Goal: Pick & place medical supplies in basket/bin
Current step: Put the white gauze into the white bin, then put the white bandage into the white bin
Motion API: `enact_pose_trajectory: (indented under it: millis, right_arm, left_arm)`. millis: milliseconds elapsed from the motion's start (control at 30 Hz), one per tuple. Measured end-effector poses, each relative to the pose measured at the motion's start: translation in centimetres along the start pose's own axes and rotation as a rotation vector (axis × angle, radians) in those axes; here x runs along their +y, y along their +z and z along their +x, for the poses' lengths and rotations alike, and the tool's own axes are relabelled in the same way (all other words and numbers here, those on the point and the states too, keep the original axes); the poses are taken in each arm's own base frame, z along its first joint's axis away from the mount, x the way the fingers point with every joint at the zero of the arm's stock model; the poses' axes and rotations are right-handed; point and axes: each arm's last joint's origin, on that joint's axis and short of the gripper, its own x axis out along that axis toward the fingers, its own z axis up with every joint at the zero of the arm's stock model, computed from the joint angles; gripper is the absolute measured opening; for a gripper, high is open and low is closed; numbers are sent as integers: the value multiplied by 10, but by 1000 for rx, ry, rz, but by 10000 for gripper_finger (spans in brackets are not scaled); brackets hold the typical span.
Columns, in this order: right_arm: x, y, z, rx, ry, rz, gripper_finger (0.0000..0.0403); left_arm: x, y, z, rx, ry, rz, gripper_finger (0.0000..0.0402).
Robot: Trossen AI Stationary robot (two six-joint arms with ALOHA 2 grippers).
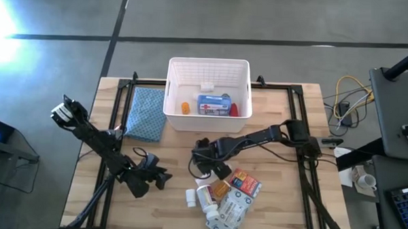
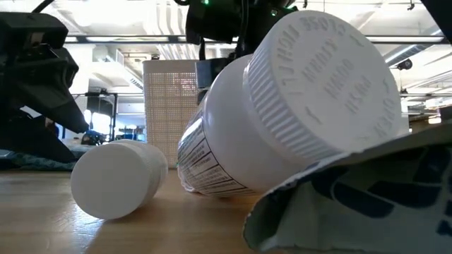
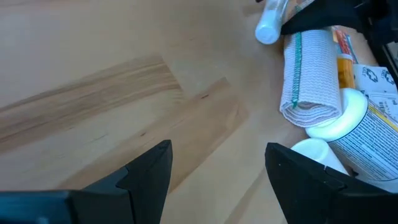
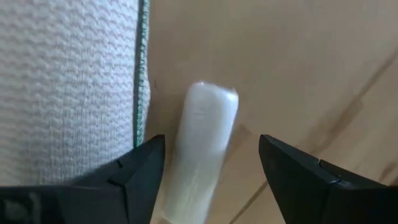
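Note:
The white ribbed bin stands at the table's far middle and holds a blue-white first-aid box, an orange item and a red one. Pill bottles, a red-orange box and a grey-white pack lie in a pile near the near edge. My right gripper is open over the pile's far end. Its fingers stand on either side of a white tube lying on the wood beside a woven bandage roll. My left gripper is open above bare wood, left of the pile.
A blue cloth lies left of the bin. In the low view a large pill bottle leans on the pack, with another bottle lying beside it. Bare wood stretches left of the pile.

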Motion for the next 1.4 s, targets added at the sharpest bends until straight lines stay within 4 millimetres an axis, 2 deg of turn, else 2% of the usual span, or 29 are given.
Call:
enact_pose_trajectory:
  millis: [233,400,533,633,700,800,867,933,1033,1133,1200,1333,1400]
  right_arm:
    - [-10,-10,5,9,29,202,203]
    - [-21,-12,6,-40,55,392,149]
    - [-35,-7,-5,-131,145,571,89]
    - [-48,6,-38,-265,122,616,45]
    - [-59,18,-77,-400,39,622,27]
    - [-74,28,-145,-592,-189,651,20]
    - [-85,30,-186,-716,-361,645,25]
    - [-99,29,-215,-814,-511,622,37]
    - [-124,12,-246,-843,-714,690,67]
    - [-152,-19,-256,-751,-879,854,114]
    - [-166,-43,-254,-646,-943,980,152]
    - [-179,-80,-249,-510,-931,1144,226]
    - [-180,-92,-244,-463,-900,1239,258]
  left_arm:
    - [0,0,0,-3,0,0,237]
    - [0,0,0,-4,0,-11,237]
    - [-1,0,0,-3,-4,-20,237]
    - [-8,4,-5,0,-37,-46,237]
    - [-9,7,-9,0,-48,-38,237]
    - [-6,13,-16,-9,-30,-16,237]
    - [-4,18,-22,-31,-24,-11,237]
    - [-2,23,-26,-66,-27,8,237]
    - [-1,30,-33,-106,-42,37,237]
    - [-2,35,-39,-122,-63,72,237]
    - [-2,38,-42,-123,-72,95,237]
    - [3,44,-52,-112,-56,122,237]
    - [6,47,-57,-103,-51,133,237]
